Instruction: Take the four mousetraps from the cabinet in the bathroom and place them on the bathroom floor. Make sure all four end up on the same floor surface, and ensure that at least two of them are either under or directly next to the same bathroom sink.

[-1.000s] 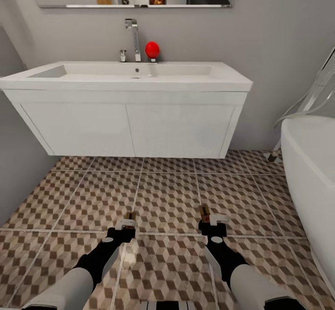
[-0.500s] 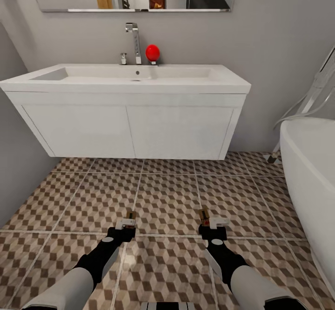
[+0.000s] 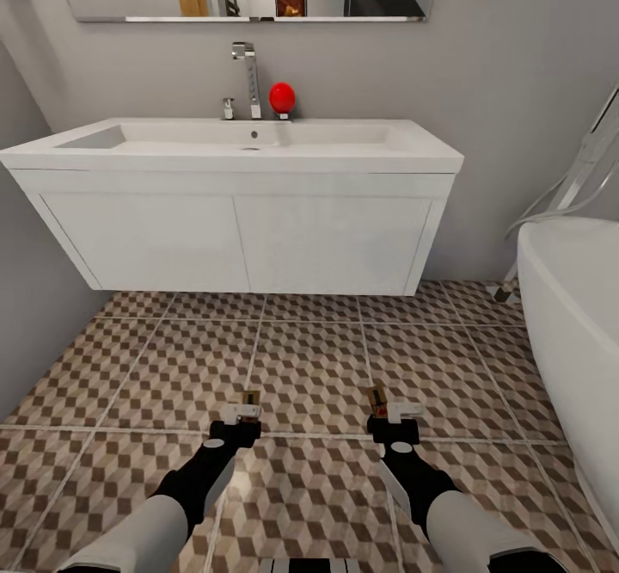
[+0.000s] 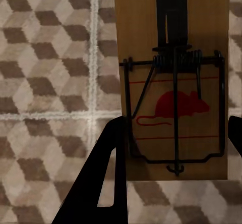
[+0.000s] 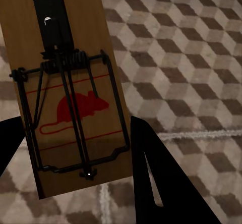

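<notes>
I hold a mousetrap in each hand above the bathroom floor (image 3: 309,366) of cube-patterned tiles. My left gripper (image 3: 243,415) is shut on one mousetrap (image 3: 249,400), a brown board with wire and a red mouse print (image 4: 174,82), clamped between dark fingers (image 4: 108,168). My right gripper (image 3: 389,411) is shut on another mousetrap (image 3: 376,397), seen close up (image 5: 70,93) between the fingers (image 5: 151,168). The wide white sink (image 3: 241,147) hangs on the wall ahead, a few tiles beyond both grippers. The cabinet is out of view.
A white bathtub (image 3: 572,315) bulges in at the right with a shower hose (image 3: 559,199) above it. A grey wall (image 3: 34,298) closes the left side. A chrome tap (image 3: 247,74) and a red ball-like object (image 3: 281,94) stand behind the basin.
My left gripper has shifted slightly right with its mousetrap. The right arm has held still. The view itself tilted a little between the first two frames.
</notes>
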You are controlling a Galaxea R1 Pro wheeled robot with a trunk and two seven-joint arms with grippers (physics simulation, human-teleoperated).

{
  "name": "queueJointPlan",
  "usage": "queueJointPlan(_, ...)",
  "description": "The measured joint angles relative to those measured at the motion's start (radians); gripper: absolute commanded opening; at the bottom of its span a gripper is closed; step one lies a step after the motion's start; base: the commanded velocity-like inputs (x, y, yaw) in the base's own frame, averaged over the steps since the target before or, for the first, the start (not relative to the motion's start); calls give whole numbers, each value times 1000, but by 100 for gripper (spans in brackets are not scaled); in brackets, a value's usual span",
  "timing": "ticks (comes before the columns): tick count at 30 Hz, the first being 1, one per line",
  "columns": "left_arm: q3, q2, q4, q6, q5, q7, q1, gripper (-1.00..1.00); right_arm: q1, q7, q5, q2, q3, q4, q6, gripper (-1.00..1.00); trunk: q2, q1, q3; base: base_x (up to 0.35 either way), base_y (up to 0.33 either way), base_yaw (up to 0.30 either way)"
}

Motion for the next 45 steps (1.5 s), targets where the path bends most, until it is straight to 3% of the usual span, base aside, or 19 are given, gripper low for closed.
queueJointPlan(4,0,-2,2,0,0,15,0,-100,0,0,0,0,0,0,0,-100,0,0,0,0,0,0)
queueJointPlan(45,-2,-2,5,1,1,15,0,-100,0,0,1,0,0,0,0,-100,-10,19,-159,0,0,0)
